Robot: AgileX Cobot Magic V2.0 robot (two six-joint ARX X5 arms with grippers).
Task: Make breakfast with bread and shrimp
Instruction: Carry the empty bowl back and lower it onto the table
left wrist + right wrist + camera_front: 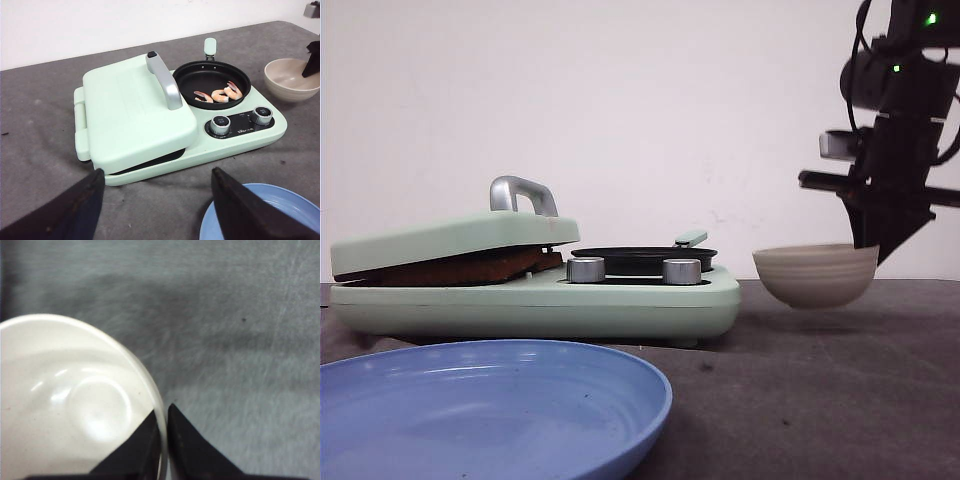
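A mint-green breakfast maker [535, 295] stands mid-table with its hinged lid [132, 107] down. The bread [460, 268] shows only as a brown edge in the gap under the lid. Three pink shrimp [218, 94] lie in the maker's black pan [200, 80]. My right gripper [868, 245] is shut on the rim of an empty beige bowl [815, 275] to the right of the maker. One finger is inside the bowl [60, 405] and one outside. The bowl does not touch the table. My left gripper [157, 170] hangs open and empty in front of the maker.
A large blue plate [490, 410] lies at the front left, close to the maker's front edge. Two silver knobs [220, 125] sit on the maker's front, below the pan. The pan handle [210, 46] points to the back. Grey cloth [240, 315] covers the table.
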